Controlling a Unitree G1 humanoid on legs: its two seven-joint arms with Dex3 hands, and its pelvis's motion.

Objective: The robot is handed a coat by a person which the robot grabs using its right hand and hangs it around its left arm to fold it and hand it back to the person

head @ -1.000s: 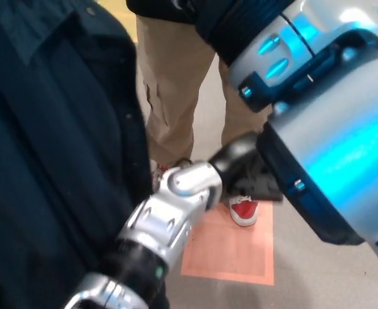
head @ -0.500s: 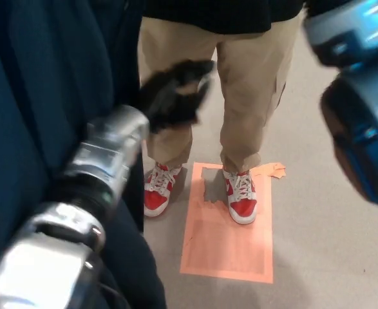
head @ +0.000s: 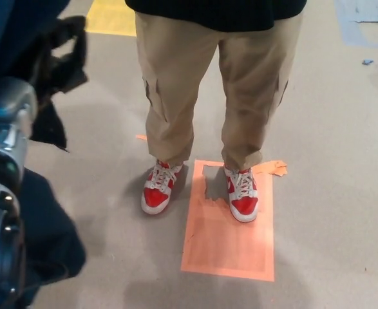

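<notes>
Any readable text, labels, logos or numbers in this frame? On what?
None readable.
The red-and-white shoes show no legible brand.
The orange floor rectangle, yellow floor patch, dark coat and left arm carry no visible writing.

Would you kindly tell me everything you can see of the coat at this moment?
The coat is dark navy, soft-looking fabric, visible only in part at the picture's left edge. It is draped over the robot's left arm. One stretch fills the top left corner above the silver forearm, and another falls in loose folds below it toward the floor. A dark flap hangs beneath the black left hand. It hangs apart from the person's legs. No collar, buttons or sleeves can be made out.
</notes>
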